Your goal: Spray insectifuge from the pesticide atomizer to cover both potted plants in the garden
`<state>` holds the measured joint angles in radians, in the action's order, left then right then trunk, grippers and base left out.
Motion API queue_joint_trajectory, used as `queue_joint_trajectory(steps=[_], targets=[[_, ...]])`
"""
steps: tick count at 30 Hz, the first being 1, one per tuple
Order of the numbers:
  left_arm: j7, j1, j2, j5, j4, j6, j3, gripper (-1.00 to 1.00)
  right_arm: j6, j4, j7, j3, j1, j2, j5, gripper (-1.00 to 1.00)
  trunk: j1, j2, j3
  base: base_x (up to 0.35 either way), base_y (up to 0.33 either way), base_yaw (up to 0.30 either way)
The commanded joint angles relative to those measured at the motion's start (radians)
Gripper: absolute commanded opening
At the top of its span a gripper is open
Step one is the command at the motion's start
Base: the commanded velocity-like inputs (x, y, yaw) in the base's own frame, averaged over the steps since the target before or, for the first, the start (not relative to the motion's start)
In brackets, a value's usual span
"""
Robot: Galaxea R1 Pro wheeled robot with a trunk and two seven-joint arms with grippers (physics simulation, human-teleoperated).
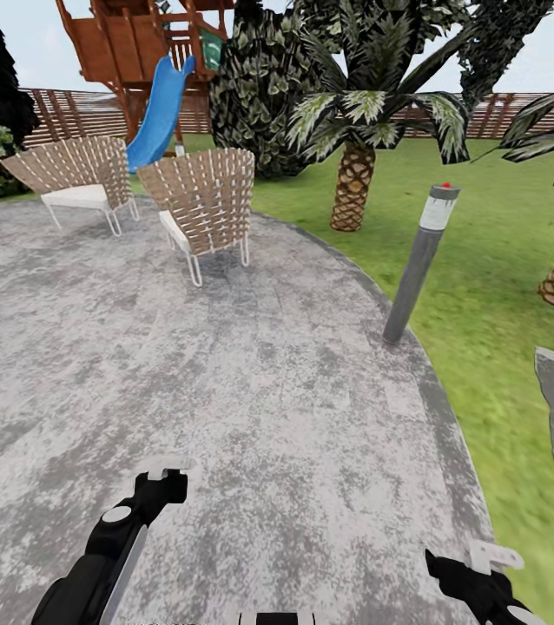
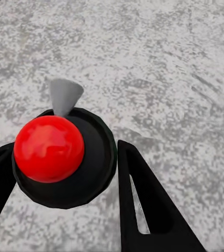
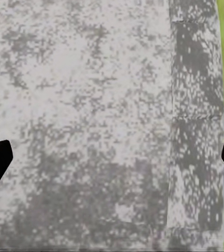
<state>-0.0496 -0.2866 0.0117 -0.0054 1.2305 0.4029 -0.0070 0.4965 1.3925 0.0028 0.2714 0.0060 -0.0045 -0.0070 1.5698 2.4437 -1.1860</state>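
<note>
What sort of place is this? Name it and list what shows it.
Most likely a backyard garden: a round grey paved patio with woven chairs, a lawn with palms, and a wooden play tower with a blue slide.

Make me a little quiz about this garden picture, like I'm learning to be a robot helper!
1. True or false: the two woven wicker chairs stand on the green lawn.
2. What stands nearest the grey leaning post with a red-tipped cap? A) the blue slide B) the edge of the round grey paved patch C) the brown slatted fence
3. Fill in: in the left wrist view, a shiny ____ ball sits on a black round part beside the black gripper finger.

Key:
1. False, they stand on the paving.
2. B
3. red
</note>
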Motion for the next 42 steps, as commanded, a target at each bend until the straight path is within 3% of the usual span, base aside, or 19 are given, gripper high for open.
queue_joint_trajectory(steps=[1,42], targets=[[-0.003,0.000,0.001,-0.001,0.001,0.005,-0.001,-1.00,0.005,0.002,0.000,0.000,0.000,0.000,-0.001,1.00,0.000,0.000,-0.001,-0.158,0.025,-0.273],[-0.003,0.000,0.001,-0.002,0.001,0.005,-0.001,-1.00,0.005,0.002,0.000,0.000,0.000,0.000,-0.001,1.00,0.000,0.000,-0.001,-0.025,0.001,-0.273]])
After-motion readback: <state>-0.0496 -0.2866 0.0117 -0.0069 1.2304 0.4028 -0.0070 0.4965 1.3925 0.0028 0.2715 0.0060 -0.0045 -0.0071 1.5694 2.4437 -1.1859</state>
